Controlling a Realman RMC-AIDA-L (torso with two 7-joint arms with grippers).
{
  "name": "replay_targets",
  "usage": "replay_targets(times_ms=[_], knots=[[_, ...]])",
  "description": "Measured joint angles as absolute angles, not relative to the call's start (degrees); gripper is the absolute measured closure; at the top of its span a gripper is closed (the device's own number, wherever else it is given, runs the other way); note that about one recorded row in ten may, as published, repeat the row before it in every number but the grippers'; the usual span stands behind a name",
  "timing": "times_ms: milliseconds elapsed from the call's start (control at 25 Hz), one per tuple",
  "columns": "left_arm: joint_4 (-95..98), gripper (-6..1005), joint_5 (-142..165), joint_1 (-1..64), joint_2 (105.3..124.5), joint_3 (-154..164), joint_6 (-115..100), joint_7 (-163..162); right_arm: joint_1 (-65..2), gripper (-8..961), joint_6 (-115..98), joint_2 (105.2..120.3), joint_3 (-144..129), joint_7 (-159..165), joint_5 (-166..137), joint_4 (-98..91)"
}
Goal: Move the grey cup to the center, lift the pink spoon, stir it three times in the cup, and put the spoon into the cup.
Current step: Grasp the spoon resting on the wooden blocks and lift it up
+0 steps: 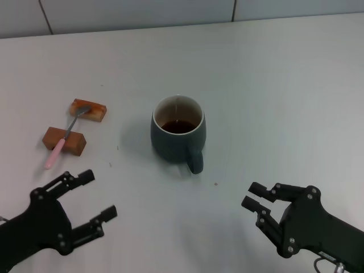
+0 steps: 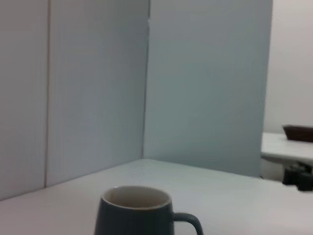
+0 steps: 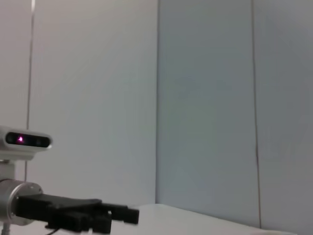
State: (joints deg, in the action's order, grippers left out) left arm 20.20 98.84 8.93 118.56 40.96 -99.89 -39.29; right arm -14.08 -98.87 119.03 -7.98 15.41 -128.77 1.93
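A: Starting at the left of the head view, what is laid out on the counter [image 1: 273, 74]?

B: Two brown wooden blocks [image 1: 64, 140] are counted, one behind the other. One pink spoon [image 1: 65, 138] is bridged across them, its metal bowl resting on the far block and its pink handle overhanging the near one. It is judged to be propped this way so that the handle is kept clear of the counter and can be pinched.

A: And the left tool [image 1: 92, 196]?

B: It is held low at the near left, just short of the spoon handle, with its fingers spread apart and nothing between them.

A: What is found in the middle?

B: One grey cup [image 1: 177, 138] is stood upright near the center, dark liquid inside, its stubby handle turned toward the robot. Nothing is touching it. The cup is also caught in the left wrist view [image 2: 136, 213].

A: And on the right?

B: The right tool [image 1: 254, 197] is hung at the near right, well apart from the cup, its fingers parted only narrowly and nothing gripped. Lifting the spoon appears to be the step not yet done.
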Motion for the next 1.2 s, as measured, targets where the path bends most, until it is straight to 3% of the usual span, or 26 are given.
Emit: replay_targets(times_ms=[40, 120, 560, 760, 1200], knots=[[19.11, 195, 98.55, 8.9, 118.53, 39.43, -100.36, -39.31, -14.0, 843, -98.66, 119.04, -7.86, 15.72, -128.77, 1.93], [16.33, 195, 97.88, 8.79, 118.42, 35.0, -101.2, -40.44, -14.11, 664, -98.04, 119.05, -7.84, 15.82, -128.78, 1.91], [6.74, 194, 96.82, 7.56, 118.16, 15.75, -102.09, -61.58, -17.91, 429, -91.87, 119.0, -8.58, 21.77, -131.02, 1.38], [6.08, 194, 96.87, 6.21, 118.23, 12.63, -99.5, -70.03, -17.76, 202, -91.8, 119.27, -8.31, 18.33, -130.76, 1.4], [4.3, 194, 98.14, 5.75, 118.23, 13.33, -95.46, -76.05, -18.25, 167, -92.25, 118.99, -8.69, 18.83, -130.85, 0.26]])
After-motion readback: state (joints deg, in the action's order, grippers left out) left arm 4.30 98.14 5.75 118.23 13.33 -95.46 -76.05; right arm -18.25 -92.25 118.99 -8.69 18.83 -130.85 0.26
